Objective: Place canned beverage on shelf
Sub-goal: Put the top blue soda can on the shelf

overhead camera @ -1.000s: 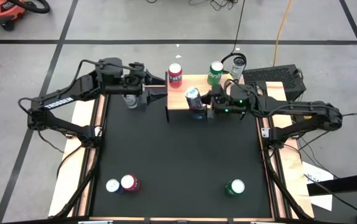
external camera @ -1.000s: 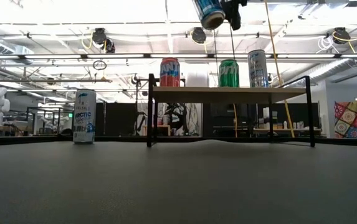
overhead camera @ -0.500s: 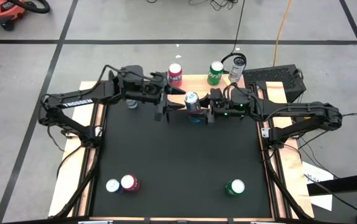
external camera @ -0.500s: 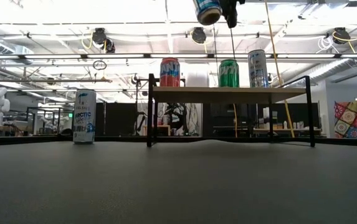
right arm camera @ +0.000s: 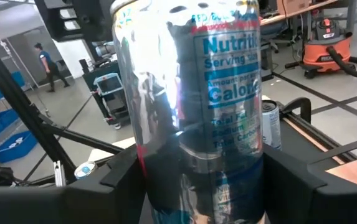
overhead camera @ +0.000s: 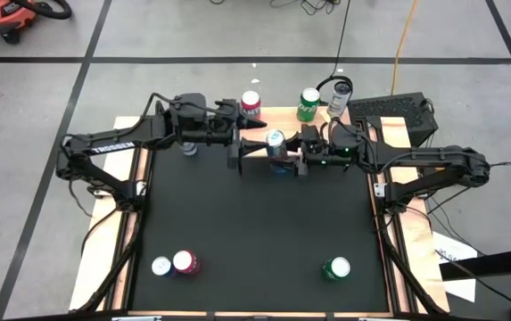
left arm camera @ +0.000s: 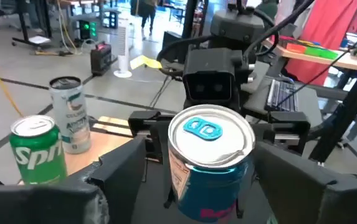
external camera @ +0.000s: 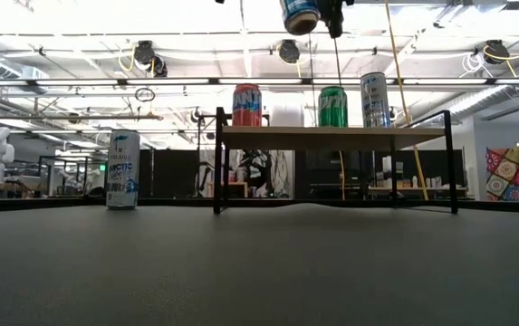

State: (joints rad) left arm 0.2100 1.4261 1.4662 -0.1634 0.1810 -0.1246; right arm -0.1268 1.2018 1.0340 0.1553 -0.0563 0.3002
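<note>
A blue and silver can (overhead camera: 276,143) is held high above the shelf by my right gripper (overhead camera: 289,153); it also shows at the top of the low view (external camera: 301,14). My left gripper (overhead camera: 259,149) is open, and its fingers (left arm camera: 121,180) stand on either side of that can (left arm camera: 210,158); I see no touch. The shelf (external camera: 331,137), with a light wood top on black legs, carries a red can (external camera: 246,105), a green can (external camera: 332,106) and a silver can (external camera: 375,100), all standing on their bases. My right gripper pinches the can's side wall (right arm camera: 166,186) between its two fingers (right arm camera: 119,183). The fingers come in level from the table's right side. The can is about upright, top up, lifted clear above the shelf.
A white and blue can (external camera: 122,169) stands on the table left of the shelf. A white can (overhead camera: 161,266), a red can (overhead camera: 184,262) and a green can (overhead camera: 336,267) stand near the front edge. A dark keyboard (overhead camera: 398,107) lies at the far right.
My left gripper has gone from just left of the shelf toward the table's right, up to the held can, and its open fingers now stand on either side of it. My right gripper has kept the can about where it was, still held high.
</note>
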